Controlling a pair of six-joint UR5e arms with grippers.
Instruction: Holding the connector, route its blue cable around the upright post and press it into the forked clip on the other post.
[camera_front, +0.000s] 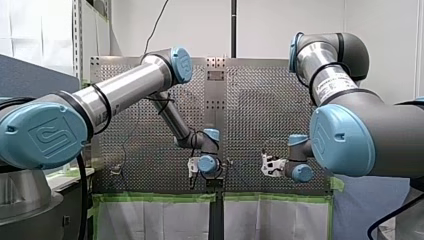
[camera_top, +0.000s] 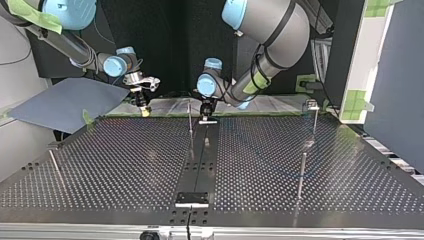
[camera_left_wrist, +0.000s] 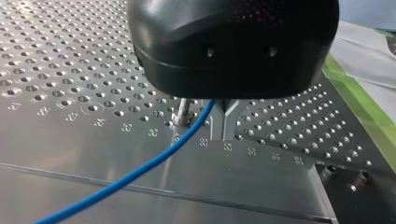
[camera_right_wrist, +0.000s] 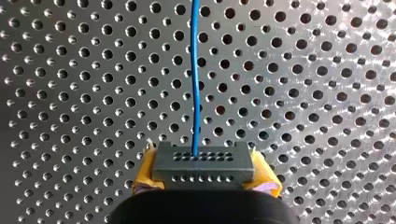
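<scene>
Now | right hand (camera_right_wrist: 205, 173) clamps connector (camera_right_wrist: 205, 163), long axis crosswise | blue cable (camera_right_wrist: 195, 70) points ahead | left hand (camera_left_wrist: 223, 122) unclear

A white wall (camera_front: 280, 25) stands behind the perforated table (camera_front: 260, 110), whose edge carries green tape (camera_front: 155, 197).

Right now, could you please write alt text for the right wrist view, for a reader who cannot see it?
My right gripper, yellow-padded, clamps a grey connector; its blue cable runs straight ahead over the perforated table.
</scene>
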